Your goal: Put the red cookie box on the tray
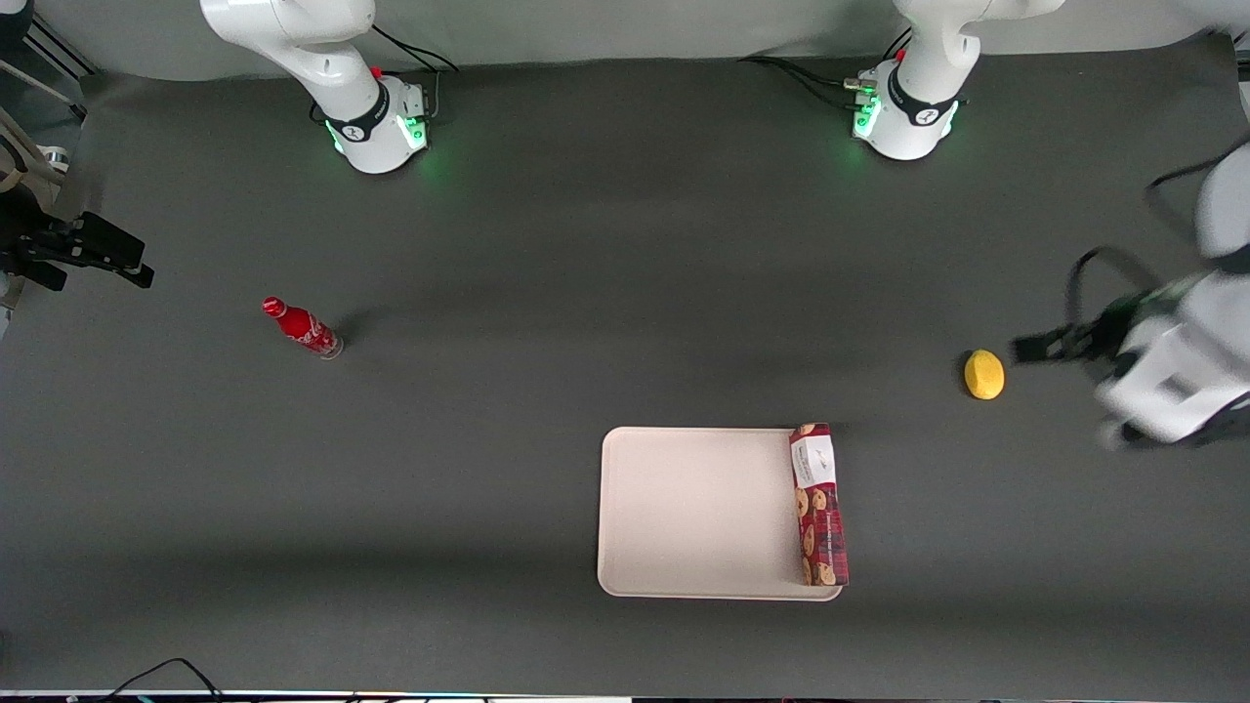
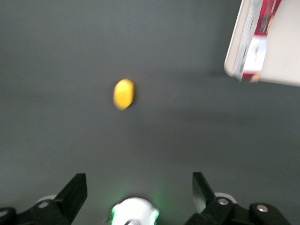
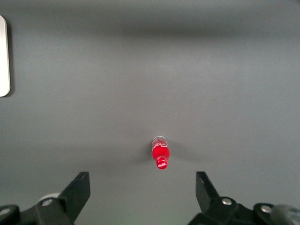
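Note:
The red cookie box point(image 1: 818, 505) lies on the pale pinkish-white tray point(image 1: 698, 511), along the tray's edge toward the working arm's end of the table, white label end farther from the front camera. Box point(image 2: 257, 40) and tray point(image 2: 283, 51) also show in the left wrist view. My left gripper point(image 1: 1037, 348) is open and empty, up above the table at the working arm's end, beside the lemon and well apart from the box. Its fingers point(image 2: 75, 193) stand wide apart over bare mat.
A yellow lemon point(image 1: 983, 374) lies on the dark mat between the tray and my gripper; it also shows in the left wrist view point(image 2: 123, 93). A small red bottle point(image 1: 302, 327) stands toward the parked arm's end. The arm bases point(image 1: 903, 112) are farthest from the front camera.

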